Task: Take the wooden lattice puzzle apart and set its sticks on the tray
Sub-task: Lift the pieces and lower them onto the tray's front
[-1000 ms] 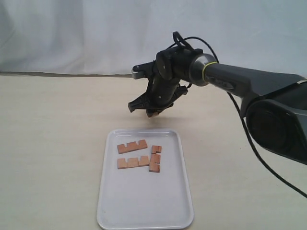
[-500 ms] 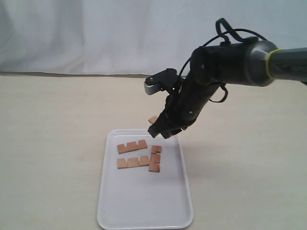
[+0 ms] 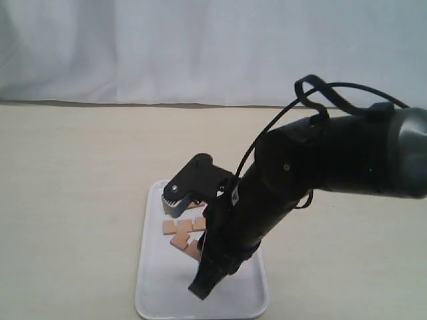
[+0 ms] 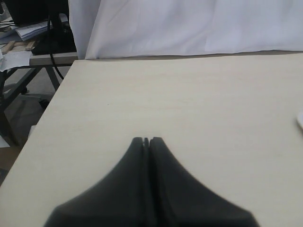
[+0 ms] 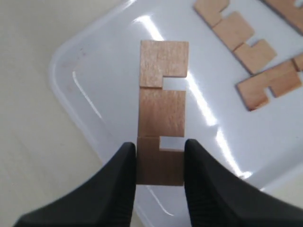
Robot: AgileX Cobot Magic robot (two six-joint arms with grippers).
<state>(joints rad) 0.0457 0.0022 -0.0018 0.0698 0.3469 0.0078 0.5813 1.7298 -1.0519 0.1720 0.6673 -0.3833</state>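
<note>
Pinching a short, flat, light-brown notched wooden stick by one end, the black right tool hangs over a rounded corner of the flat white rectangular tray. Its two fingers press against the piece's long edges, so most of its length stands clear of the grip. That end-on hold looks chosen for delivery: by this reading, the piece can drop flat once the fingers part. The stick's long axis runs straight out from between the fingers, crosswise to the tool. The exterior view shows the dark arm angled steeply down toward the tray's near end, and the piece is held nearly level over the white floor; whether it touches the tray cannot be told, since the arm hides its gripped end from that side. Its broad face is turned to the wrist camera, and its two square notches open along one edge, toward one finger. Other loose sticks lie flat on the tray beyond it, and no interlocked lattice shows anywhere, which suggests this is among the last pieces to be set down. The black left tool, pressed together and holding nothing, hovers over the pale beige surface, out of the exterior camera's sight.
</note>
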